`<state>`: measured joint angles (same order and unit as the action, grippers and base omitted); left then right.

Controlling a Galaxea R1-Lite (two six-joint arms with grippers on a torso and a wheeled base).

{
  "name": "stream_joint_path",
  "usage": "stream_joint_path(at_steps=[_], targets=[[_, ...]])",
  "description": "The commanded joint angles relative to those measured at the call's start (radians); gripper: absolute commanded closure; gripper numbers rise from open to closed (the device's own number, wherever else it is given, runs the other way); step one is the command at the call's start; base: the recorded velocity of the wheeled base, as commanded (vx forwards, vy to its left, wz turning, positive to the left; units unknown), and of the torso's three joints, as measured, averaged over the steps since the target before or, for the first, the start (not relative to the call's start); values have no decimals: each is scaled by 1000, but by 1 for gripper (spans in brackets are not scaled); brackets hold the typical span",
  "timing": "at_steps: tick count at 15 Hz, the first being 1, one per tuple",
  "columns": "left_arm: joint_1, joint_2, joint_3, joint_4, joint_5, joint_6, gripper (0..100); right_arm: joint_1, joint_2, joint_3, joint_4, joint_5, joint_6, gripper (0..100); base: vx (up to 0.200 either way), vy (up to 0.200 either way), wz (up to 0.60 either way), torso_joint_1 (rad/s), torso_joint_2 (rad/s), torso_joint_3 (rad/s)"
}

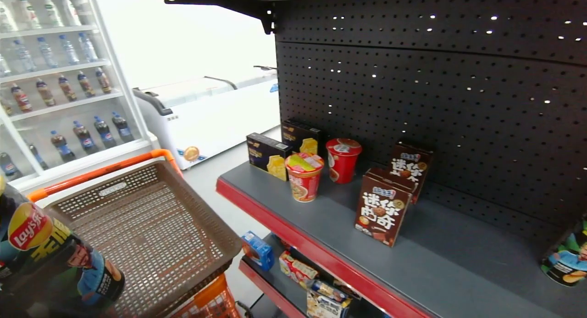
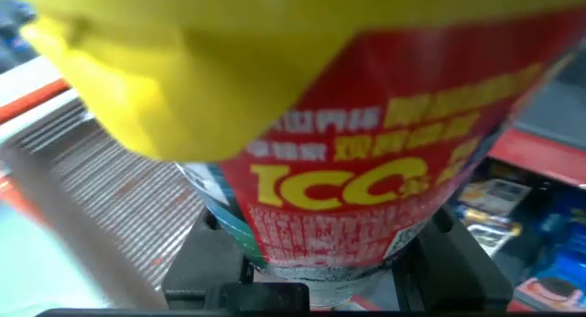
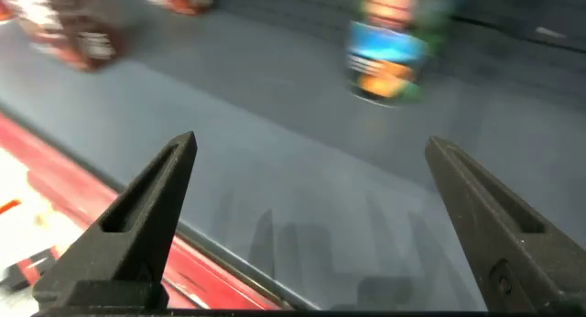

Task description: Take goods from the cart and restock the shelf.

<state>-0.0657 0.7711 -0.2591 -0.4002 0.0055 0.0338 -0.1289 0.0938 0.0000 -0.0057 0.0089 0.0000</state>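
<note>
A tall chip can [image 1: 50,258] with a red and yellow label hangs at the lower left of the head view, above the brown cart basket [image 1: 151,226]. My left gripper [image 2: 330,262] is shut on this chip can [image 2: 366,170], its dark fingers [image 2: 215,257] on both sides of it. My right gripper [image 3: 311,147] is open over the grey shelf board [image 3: 275,198], with nothing between its fingers. A second chip can [image 3: 389,51] stands upright on the shelf beyond it, at the right edge of the head view [image 1: 566,258].
On the shelf [image 1: 321,217] stand two brown cookie boxes [image 1: 383,208], two cup noodles [image 1: 305,175] and two dark boxes [image 1: 268,155]. The lower shelf holds several small packs [image 1: 298,267]. A drinks fridge [image 1: 59,79] and a chest freezer [image 1: 206,116] stand behind the cart.
</note>
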Motion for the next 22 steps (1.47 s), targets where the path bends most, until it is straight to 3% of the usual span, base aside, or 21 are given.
stream_joint_path(at_steps=[1, 12, 15, 21, 22], targets=[[1, 1, 5, 0, 1, 0, 100, -1, 1, 0, 0, 0, 0, 0, 0, 0, -600, 2, 2, 2], [1, -41, 18, 3, 8, -3, 100, -1, 1, 0, 0, 0, 0, 0, 0, 0, -600, 3, 2, 1], [3, -49, 21, 3, 8, -20, 100, -1, 1, 0, 0, 0, -2, 0, 0, 0, 0, 0, 0, 0], [3, -88, 18, 3, 10, -20, 100, -6, 3, 0, 3, -6, -6, 0, 0, 0, 0, 0, 0, 0], [3, -113, -2, 3, 17, -34, 100, -5, 38, -64, -17, 23, -35, 0, 0, 0, 0, 0, 0, 0]])
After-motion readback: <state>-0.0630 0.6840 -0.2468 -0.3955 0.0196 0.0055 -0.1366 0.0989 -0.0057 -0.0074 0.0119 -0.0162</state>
